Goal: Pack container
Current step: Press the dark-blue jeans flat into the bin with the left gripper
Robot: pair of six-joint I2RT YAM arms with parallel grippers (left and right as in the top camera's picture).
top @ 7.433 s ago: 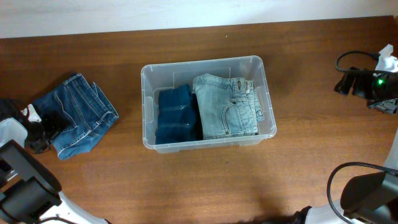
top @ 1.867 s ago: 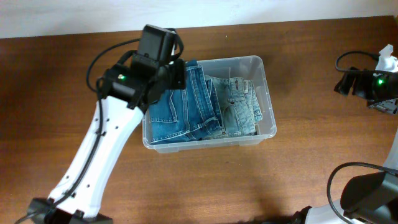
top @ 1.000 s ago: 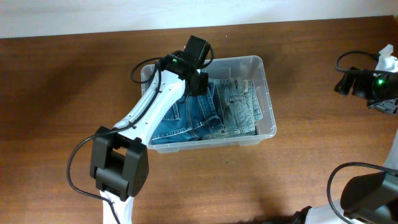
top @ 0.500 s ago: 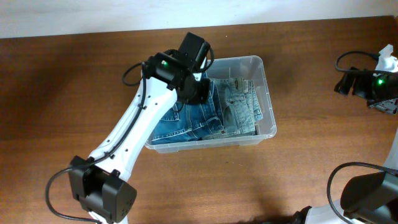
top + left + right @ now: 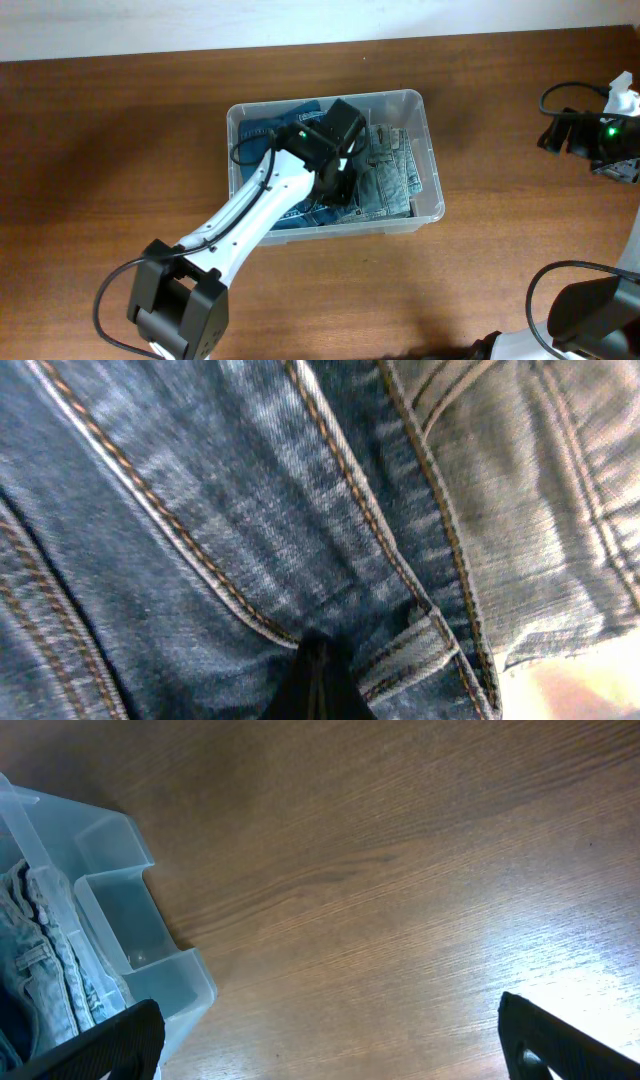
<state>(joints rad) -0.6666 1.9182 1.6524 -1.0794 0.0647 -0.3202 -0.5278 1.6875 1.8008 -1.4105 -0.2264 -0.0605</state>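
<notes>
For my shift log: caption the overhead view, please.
Shut left gripper rests on jeans packed in the clear container on a wooden table.

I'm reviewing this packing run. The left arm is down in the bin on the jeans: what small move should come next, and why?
Probably lift the left fingers straight up: they are shut, tips against the darker jeans, which already lie inside the container beside the lighter jeans.
</notes>
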